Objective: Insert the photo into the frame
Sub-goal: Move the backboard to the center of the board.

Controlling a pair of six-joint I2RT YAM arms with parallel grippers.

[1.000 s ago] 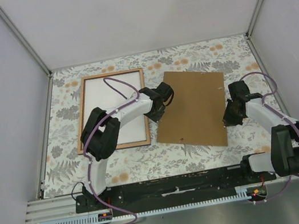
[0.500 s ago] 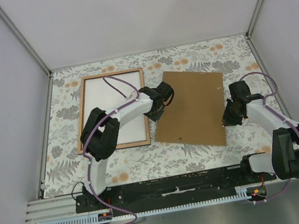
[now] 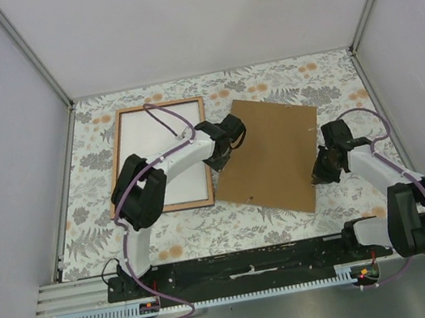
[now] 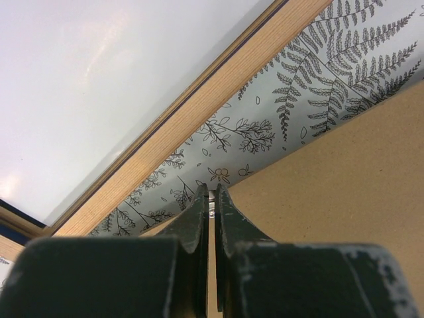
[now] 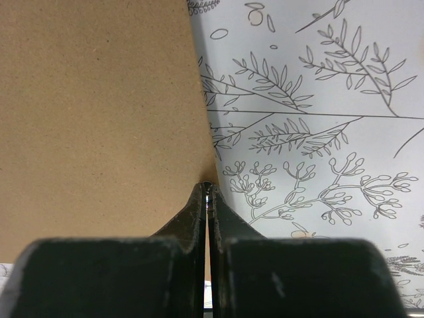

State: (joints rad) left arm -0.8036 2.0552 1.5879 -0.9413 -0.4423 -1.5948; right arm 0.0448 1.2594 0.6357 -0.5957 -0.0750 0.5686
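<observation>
Step in hand: closing up, by my judgement. The print already lies in its surround, and both arms hold the panel that goes on top.
Next move: carry the panel towards 9 o'clock, turn it square to the rails and lower it flat inside the rim. Both arms must travel together, or the panel twists or slips out of a pinch.
Right gripper (image 3: 321, 173): nearest the bases, at the panel's 4 o'clock edge. In its wrist view the jaws are all but closed, with only a hairline gap, and the panel's edge runs into the tips (image 5: 207, 188).
Left gripper (image 3: 222, 160): at the panel's 9 o'clock edge. The jaws are pressed nearly together (image 4: 212, 194) and the brown edge is pinched between them.
Flat brown rectangular backing board (image 3: 271, 153): skewed, clamped at two opposite edges. Its 7 o'clock corner is just beside the frame's near right corner. Whether it is clear of the cloth, I cannot tell.
Light-wood rectangular frame (image 3: 115, 164): lies flat at 9 o'clock of the board, its long sides running near to far.
White rectangular paper photo (image 3: 153, 149): inside the frame's rim, plain white side up. Neither tool touches it.
Fern-and-flower printed tablecloth (image 3: 280, 77): lies under everything and reaches the far edge at 12 o'clock.
</observation>
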